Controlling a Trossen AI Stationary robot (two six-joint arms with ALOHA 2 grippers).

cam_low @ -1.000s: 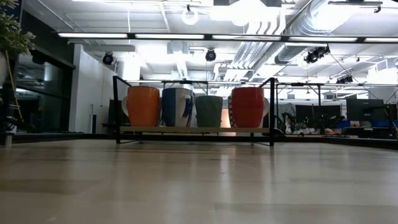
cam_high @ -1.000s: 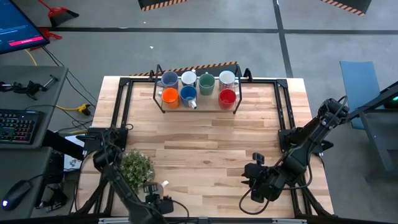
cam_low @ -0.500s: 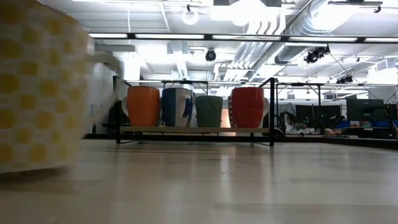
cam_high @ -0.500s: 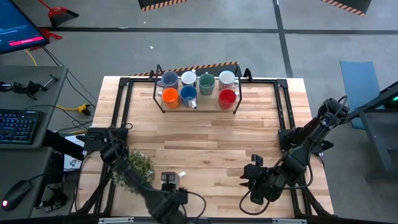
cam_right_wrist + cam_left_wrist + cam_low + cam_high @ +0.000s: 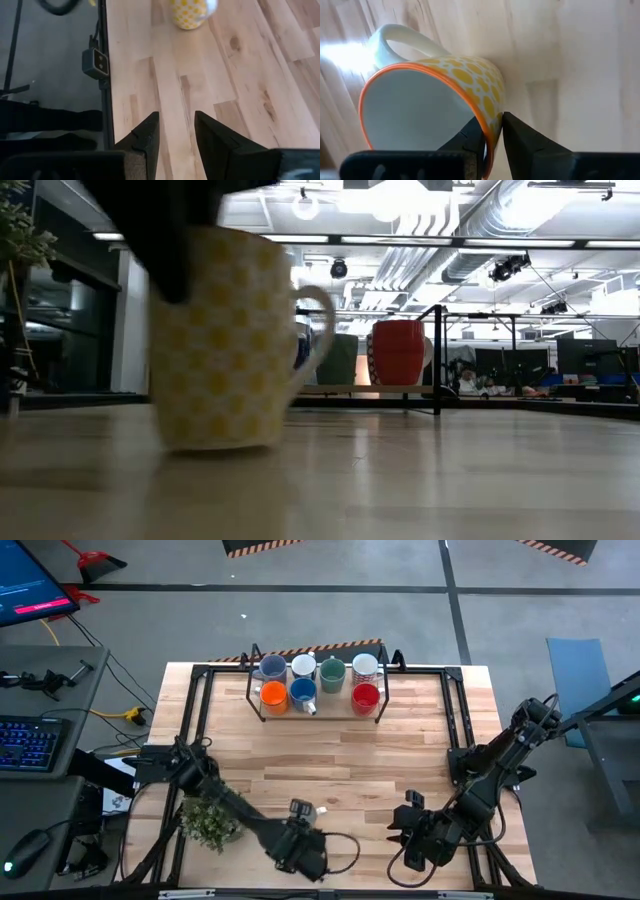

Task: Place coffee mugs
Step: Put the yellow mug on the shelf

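My left gripper (image 5: 300, 822) is near the table's near edge, about mid-width, and is shut on a white mug with yellow dots and an orange rim (image 5: 225, 340). That mug stands upright in the low view, handle (image 5: 318, 330) toward the right. Several more mugs, orange (image 5: 273, 694), blue (image 5: 302, 692), red (image 5: 365, 696), green (image 5: 332, 670) and others, stand in a black rack (image 5: 255, 690) at the far edge. My right gripper (image 5: 407, 827) waits open near the near right corner, and the dotted mug (image 5: 192, 12) lies ahead of it. My left gripper (image 5: 492, 142) pinches the dotted mug's wall at the rim (image 5: 487, 127), on the side away from the handle (image 5: 395, 42). One finger (image 5: 470, 142) is inside the cup and one (image 5: 522, 142) outside. It comes from above. The mug is upright, its base at the table; whether it touches I cannot tell.
A potted green plant (image 5: 210, 825) stands at the near left beside the left arm. Black frame rails (image 5: 200, 710) run along the table's sides. Bare wooden table (image 5: 340, 760) stretches between the rack and the grippers.
My left arm has swung from the near left corner toward the right along the near edge, carrying the dotted mug. In the low view the mug came in from the left and now stands farther right. The right arm kept still.
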